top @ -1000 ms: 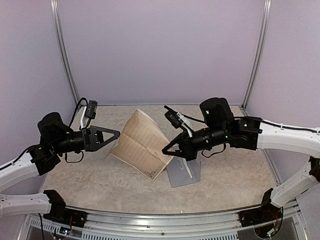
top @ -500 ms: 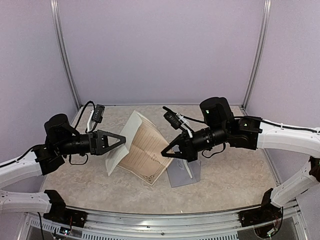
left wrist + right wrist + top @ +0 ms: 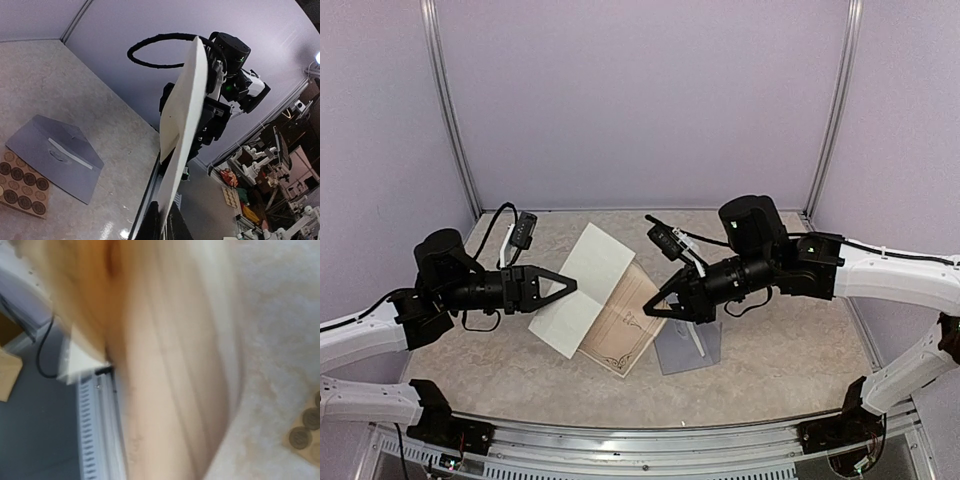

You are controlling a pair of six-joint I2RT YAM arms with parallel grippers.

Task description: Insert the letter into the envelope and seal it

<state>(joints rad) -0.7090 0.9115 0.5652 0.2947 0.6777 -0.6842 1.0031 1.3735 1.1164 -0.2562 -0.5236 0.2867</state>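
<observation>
The letter [image 3: 590, 290] is a folded sheet held up off the table, white back to the left and tan lined half [image 3: 625, 335] sagging toward the table. My left gripper [image 3: 570, 287] is shut on its left edge; in the left wrist view the black fingers [image 3: 150, 222] pinch the paper's [image 3: 187, 115] bottom edge. My right gripper [image 3: 650, 309] sits at the letter's right edge; its own view is filled by the blurred tan paper [image 3: 170, 365], so its jaws do not show. The grey-lavender envelope [image 3: 688, 345] [image 3: 55, 155] lies flat under the right gripper.
A tan sheet of round brown stickers [image 3: 20, 180] [image 3: 305, 427] lies beside the envelope. The metal rail [image 3: 650, 425] runs along the table's near edge. Lilac walls enclose the table at the back and sides.
My left gripper moved right and closed on the letter's left edge. The letter folded over, white side now up, and its tan half dropped lower. The right arm barely moved.
</observation>
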